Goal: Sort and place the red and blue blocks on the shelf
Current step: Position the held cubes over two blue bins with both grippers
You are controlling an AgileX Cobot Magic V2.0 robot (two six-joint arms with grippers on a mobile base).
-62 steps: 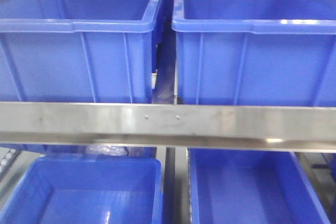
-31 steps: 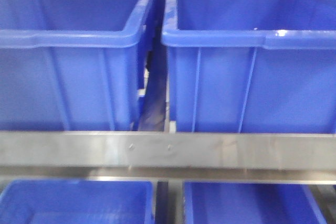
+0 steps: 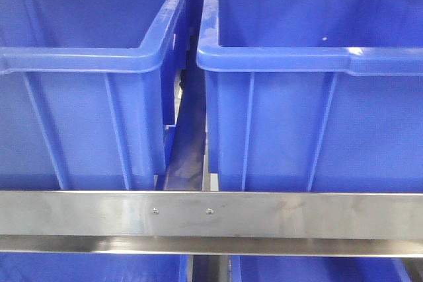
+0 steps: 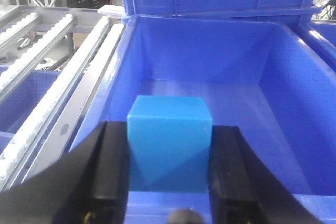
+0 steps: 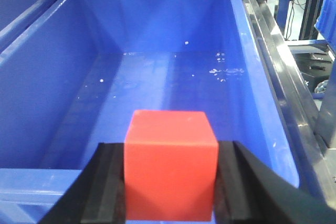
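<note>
Nearest the left wrist camera, the left gripper [image 4: 169, 178] has its jaws pinching the blue block [image 4: 169, 129] by two opposite faces, the cube square and upright. It hangs at about the near rim of the left bin [image 4: 210, 51], whose bare floor lies ahead of and below the jaws, its long axis running straight away from them.

The right gripper [image 5: 170, 188] pinches the red block [image 5: 170, 156] the same way, at the near rim of the right bin [image 5: 157, 19]; that floor, flecked with white specks, also lies forward and down.

Each arm appears lined up on its own bin, so neither needs to cross. The release probably calls only for a short reach forward past the rim.

In the front view, the front rail [image 3: 297, 214] of the shelf [image 3: 66, 214], with its two screws [image 3: 154, 211], runs below both bins. No block shows there.
</note>
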